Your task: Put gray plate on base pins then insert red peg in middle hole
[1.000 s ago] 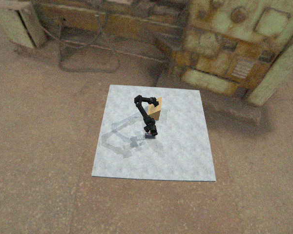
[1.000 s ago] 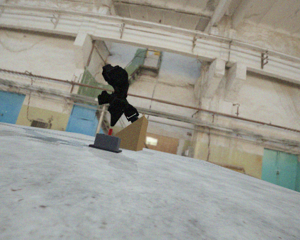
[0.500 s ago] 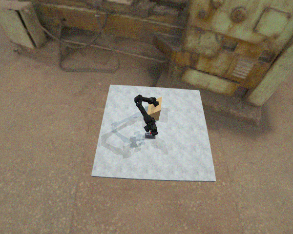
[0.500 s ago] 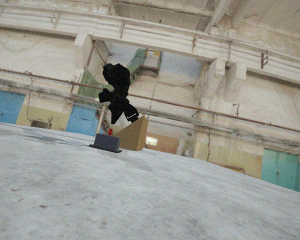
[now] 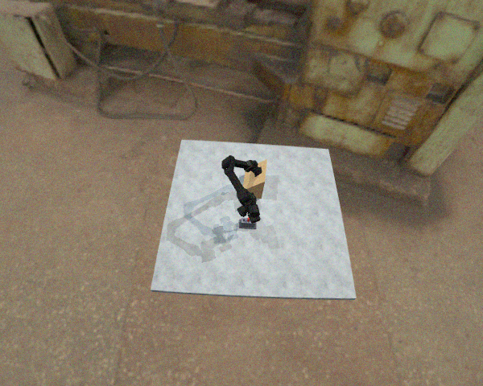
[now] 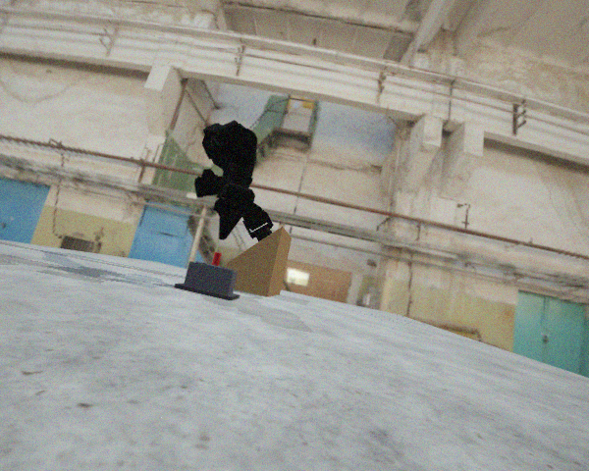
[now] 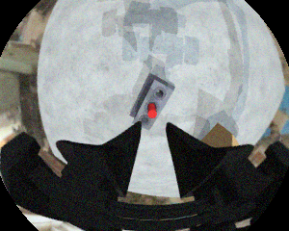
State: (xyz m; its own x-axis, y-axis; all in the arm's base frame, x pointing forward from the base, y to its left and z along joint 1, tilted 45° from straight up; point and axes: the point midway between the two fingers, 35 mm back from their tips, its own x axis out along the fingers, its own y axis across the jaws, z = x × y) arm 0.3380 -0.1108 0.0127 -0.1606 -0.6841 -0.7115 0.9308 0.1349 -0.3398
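Observation:
The red peg [image 5: 249, 219] [image 6: 217, 259] [image 7: 152, 112] stands upright in the middle hole of the gray plate [image 7: 167, 88]. Only its upper part sticks out; whether it is fully down is hard to tell. The plate looks flat on the dark base [image 5: 247, 227] [image 6: 208, 294] [image 7: 143, 97]. One pin shows in an end hole [image 7: 160, 92] in the wrist view; the other end is partly shaded near a fingertip. My gripper [image 6: 225, 235] [image 7: 154, 125] is open and empty, with its fingertips just above the peg and clear of it.
A tan wooden block [image 5: 255, 182] [image 6: 264, 266] [image 7: 220, 135] with a slanted top stands behind the base, near the arm's mount. The pale square table [image 5: 299, 257] carries everything, and the arm's shadows fall to the left in the top view.

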